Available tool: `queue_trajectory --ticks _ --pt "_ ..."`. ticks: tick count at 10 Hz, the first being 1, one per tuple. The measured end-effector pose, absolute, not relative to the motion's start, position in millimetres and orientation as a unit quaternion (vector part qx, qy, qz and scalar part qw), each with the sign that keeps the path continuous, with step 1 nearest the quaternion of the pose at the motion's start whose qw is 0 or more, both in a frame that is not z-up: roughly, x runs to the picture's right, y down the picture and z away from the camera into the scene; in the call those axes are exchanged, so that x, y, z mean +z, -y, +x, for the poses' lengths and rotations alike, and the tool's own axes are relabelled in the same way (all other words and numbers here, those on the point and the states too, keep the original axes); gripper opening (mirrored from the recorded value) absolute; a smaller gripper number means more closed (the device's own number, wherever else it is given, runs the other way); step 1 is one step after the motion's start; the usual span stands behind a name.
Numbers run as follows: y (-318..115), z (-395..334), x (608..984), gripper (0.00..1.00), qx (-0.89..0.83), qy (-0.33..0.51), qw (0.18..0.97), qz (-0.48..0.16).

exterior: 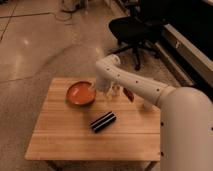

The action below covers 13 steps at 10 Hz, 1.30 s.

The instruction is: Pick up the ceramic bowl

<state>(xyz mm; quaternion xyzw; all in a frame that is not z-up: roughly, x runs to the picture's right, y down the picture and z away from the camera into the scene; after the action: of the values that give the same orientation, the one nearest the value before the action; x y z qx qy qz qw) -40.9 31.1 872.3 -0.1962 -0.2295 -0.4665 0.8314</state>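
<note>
My gripper (102,90) sits by the ceramic bowl's (78,93) right edge, open; I'd go down slowly and pinch the rim.

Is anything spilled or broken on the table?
Nothing stands out. The ceramic bowl sits upright and looks whole, the black cylinder lies on the table, and the gripper hangs by the bowl's rim.

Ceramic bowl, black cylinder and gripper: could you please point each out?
ceramic bowl (77,94): camera view, glossy inside.
black cylinder (103,121): camera view, mid-body.
gripper (106,90): camera view, tip, beside the bowl's rim.
</note>
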Motion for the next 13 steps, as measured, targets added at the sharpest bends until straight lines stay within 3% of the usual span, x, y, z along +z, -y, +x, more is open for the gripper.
queue_trajectory --ticks 7,10,13 --pt "-57 -62 940 0.79 -0.498 0.218 0.803 -0.246" --pt "-62 -76 952 0.53 -0.506 0.218 0.794 -0.257" --pt "-65 -81 955 0.21 -0.5 0.227 0.792 -0.267"
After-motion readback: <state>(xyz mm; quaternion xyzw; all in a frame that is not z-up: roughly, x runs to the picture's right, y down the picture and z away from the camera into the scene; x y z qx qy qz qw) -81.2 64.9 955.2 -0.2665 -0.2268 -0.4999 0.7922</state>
